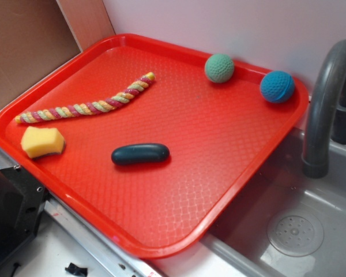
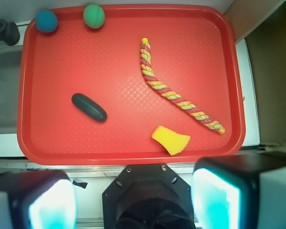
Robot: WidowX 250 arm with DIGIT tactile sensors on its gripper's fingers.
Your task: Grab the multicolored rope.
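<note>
Rope (image 2: 176, 93) lies loose and curved on the red tray (image 2: 128, 155), ahead and right of the gripper (image 2: 133, 202), which hangs high and clear with fingers (image 2: 214, 200) spread, holding nothing, presumably to survey before descending; sponge (image 2: 170, 140) sits just nearer

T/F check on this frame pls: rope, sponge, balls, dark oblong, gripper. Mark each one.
1. The multicolored rope lies on the red tray. True.
2. The gripper holds the rope. False: its fingers are wide apart, short of the tray, holding nothing.
3. The yellow sponge sits on top of the rope. False: it lies beside it, apart.
4. The green ball and blue ball sit near the tray's far edge. True.
5. The dark oblong touches the rope. False: clearly apart.
</note>
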